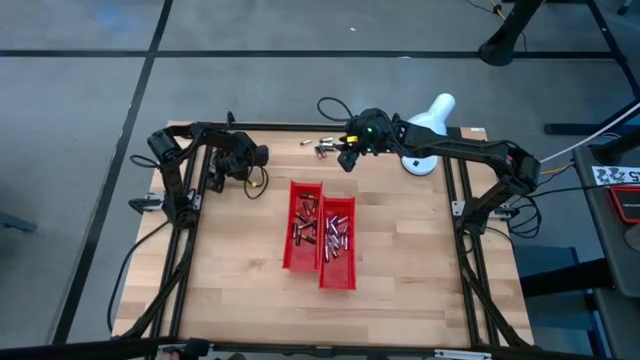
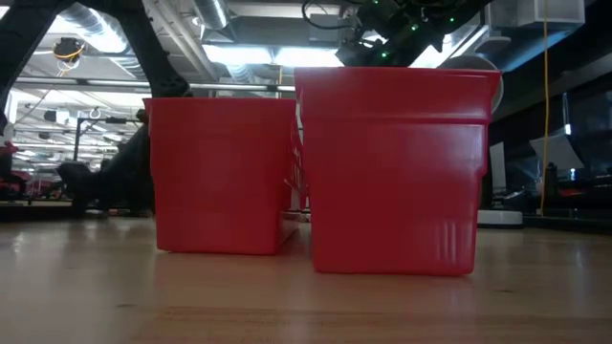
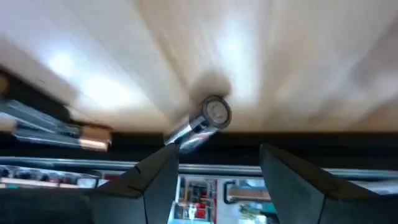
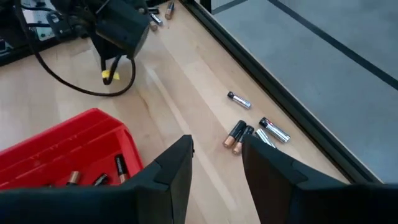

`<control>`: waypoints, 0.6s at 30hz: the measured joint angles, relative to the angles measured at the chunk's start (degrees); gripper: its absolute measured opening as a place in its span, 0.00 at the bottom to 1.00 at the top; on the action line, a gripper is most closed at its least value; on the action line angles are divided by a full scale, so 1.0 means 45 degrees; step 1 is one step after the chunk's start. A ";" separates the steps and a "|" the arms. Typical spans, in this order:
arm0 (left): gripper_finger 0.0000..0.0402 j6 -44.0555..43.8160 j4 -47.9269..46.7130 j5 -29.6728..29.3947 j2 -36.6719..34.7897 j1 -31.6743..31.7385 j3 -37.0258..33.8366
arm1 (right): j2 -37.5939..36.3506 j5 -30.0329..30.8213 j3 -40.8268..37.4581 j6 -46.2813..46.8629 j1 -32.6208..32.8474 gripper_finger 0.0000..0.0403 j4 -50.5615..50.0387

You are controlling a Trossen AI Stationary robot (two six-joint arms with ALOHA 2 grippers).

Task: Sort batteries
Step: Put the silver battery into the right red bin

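The wooden desk [image 1: 400,250] carries two red trays [image 1: 322,238] side by side at its centre, both already holding batteries [image 1: 335,232]. More loose batteries [image 4: 258,130] lie in a small cluster near the far edge of the desk, between the two arms. The right pincer [image 4: 216,163] hangs above this cluster with its fingers apart and nothing between them; the nearest pair of batteries lies just ahead of the gap. The left pincer [image 3: 214,171] is at the far left part of the desk, fingers open and empty, pointed at a single battery [image 3: 202,121] that lies close to the desk's far edge, with another battery [image 3: 93,137] further off beside the frame rail. Judged risk: the cylinders roll freely, so a finger that touches one off-centre may push it along the desk or against the frame rail along the far edge. In the right-hand cluster the batteries lie touching or nearly so; closing there may trap two at once or flick a neighbour away. A grip across the rounded side may also slip during transport to the trays.
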 joint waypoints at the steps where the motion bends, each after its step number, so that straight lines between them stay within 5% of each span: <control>1: 0.53 0.0207 0.0273 0.0262 0.0002 0.0007 -0.0016 | 0.0000 0.0019 0.0000 0.0000 0.0000 0.35 0.0028; 9: 0.47 0.1407 0.0882 -0.0026 0.0397 0.0070 0.0009 | 0.0000 0.0413 0.0000 0.0015 0.0000 0.35 0.0056; 18: 0.24 0.1802 0.1242 -0.0245 0.0549 -0.0170 0.0006 | 0.0000 0.0403 0.0000 0.0364 0.0000 0.35 0.0079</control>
